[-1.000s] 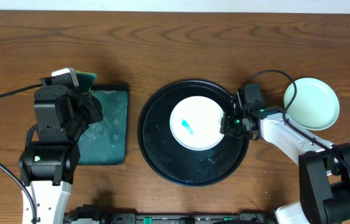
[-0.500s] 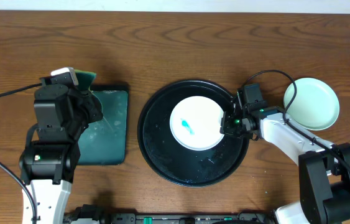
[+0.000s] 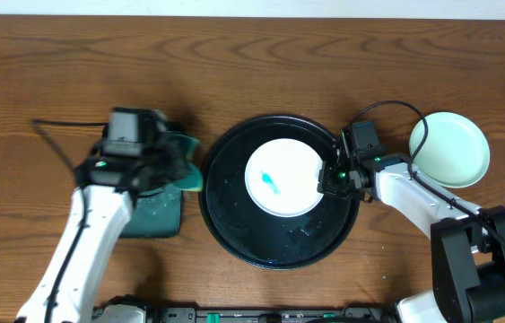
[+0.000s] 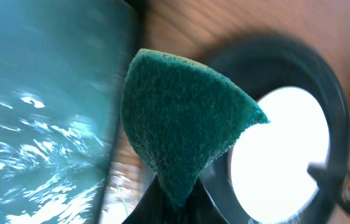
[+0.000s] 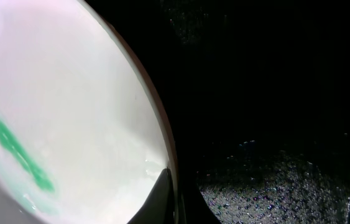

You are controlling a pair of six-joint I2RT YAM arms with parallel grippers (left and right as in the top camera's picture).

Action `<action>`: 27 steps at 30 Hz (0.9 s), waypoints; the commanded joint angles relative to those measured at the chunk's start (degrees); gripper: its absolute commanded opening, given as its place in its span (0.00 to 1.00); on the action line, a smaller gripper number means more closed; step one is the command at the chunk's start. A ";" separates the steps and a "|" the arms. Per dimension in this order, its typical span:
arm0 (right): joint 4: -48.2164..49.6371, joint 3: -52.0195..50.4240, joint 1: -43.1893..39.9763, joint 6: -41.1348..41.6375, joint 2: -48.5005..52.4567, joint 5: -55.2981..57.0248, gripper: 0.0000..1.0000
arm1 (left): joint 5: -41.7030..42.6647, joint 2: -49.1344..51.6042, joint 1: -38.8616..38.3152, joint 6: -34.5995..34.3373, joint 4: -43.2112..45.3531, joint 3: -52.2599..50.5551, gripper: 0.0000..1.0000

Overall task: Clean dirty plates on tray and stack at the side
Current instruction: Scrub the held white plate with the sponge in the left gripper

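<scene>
In black tray (image 3: 234, 224): white plate (image 3: 283, 177), 1 teal smear (image 3: 270, 182), rim pinched by right hand (image 3: 328, 177). Beside tray's left rim, green sponge (image 3: 187, 170) clamped in left hand (image 3: 169, 163). Smear to be scrubbed flat, plate kept pinned; pinch seemingly shallow.

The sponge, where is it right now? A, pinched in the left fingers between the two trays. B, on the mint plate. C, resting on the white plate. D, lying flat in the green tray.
A: the left fingers pinch the sponge at its lower tip, between the green tray and the black tray.
</scene>
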 commanded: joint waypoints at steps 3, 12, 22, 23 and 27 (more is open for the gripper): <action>0.11 -0.61 3.06 -1.07 1.53 -0.63 0.02 | 3.93 4.50 -10.54 -0.83 0.20 6.01 0.07; 2.54 -0.61 10.34 0.48 1.55 1.84 0.01 | -2.49 15.17 -21.18 -2.34 0.31 8.76 0.07; 3.32 -0.61 13.99 0.70 1.55 2.12 0.02 | -14.99 29.33 -21.94 -3.91 -0.94 8.74 0.07; 3.34 -0.61 13.99 0.70 1.55 2.12 0.02 | -15.87 30.56 -21.94 -4.02 -1.11 8.74 0.07; 3.34 -0.61 13.99 0.70 1.55 2.12 0.02 | -10.38 34.40 -22.25 -2.82 -1.81 8.74 0.07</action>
